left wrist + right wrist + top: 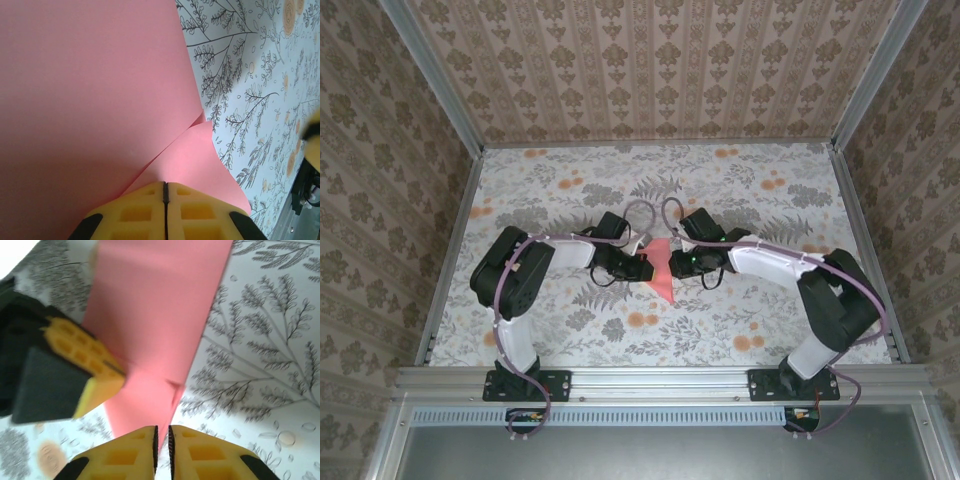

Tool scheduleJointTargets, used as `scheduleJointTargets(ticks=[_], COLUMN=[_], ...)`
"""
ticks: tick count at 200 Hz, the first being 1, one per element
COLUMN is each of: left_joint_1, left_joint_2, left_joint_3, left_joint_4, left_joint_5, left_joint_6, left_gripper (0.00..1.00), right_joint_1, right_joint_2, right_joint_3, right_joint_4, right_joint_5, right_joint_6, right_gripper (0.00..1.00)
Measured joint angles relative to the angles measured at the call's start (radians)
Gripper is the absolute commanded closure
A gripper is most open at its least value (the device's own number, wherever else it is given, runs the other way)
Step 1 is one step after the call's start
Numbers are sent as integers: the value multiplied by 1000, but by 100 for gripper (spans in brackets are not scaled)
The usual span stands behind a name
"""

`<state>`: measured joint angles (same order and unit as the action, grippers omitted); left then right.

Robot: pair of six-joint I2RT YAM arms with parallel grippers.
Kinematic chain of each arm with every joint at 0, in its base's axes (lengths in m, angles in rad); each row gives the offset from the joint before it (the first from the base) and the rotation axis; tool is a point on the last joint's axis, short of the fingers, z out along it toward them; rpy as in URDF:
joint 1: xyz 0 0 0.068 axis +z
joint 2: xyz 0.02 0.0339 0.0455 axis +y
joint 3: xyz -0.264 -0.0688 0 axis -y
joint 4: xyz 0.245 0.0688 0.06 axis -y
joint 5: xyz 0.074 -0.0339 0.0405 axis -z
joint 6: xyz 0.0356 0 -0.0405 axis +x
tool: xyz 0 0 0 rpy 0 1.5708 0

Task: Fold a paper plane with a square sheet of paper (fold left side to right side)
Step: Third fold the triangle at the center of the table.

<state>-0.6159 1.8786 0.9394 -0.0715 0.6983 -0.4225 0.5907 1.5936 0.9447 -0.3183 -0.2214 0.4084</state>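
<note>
**While both arms meet over the bench [740,190]**

You find the square sheet of paper [662,272] curled on the bench, just right of the left tool [166,186], which clamps its edge. Opposite the left tool, the right tool [162,430] is narrow; you cannot tell whether it grips.

Floral tablecloth, papered walls, metal frame.
You've got a white tablecloth [720,320] with grey leaf sprigs and small orange flowers [642,320] over the table. Brown patterned wallpaper [660,60] covers the back and both side walls. A metal rail [660,378] runs along the near edge, with a grey panel [660,450] below it.
</note>
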Motion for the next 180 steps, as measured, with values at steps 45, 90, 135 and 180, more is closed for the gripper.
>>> scheduleJointTargets(ticks=[45, 90, 135, 180], left_joint_1=[0, -1, -1, -1], left_joint_2=[0, 0, 0, 3], left_joint_3=[3, 4, 4, 8], left_joint_4=[-6, -6, -6, -11], left_joint_5=[-3, -4, -4, -4], left_joint_6=[0, 0, 0, 0], left_gripper=[93, 93, 93, 93], right_joint_1=[68, 134, 135, 135], right_joint_2=[-26, 76, 121, 126], right_joint_3=[-74, -57, -22, -21], right_joint_4=[69, 120, 121, 116], right_joint_5=[-103, -120, -96, -62], right_joint_6=[225, 323, 349, 355], right_gripper=[94, 96, 97, 97])
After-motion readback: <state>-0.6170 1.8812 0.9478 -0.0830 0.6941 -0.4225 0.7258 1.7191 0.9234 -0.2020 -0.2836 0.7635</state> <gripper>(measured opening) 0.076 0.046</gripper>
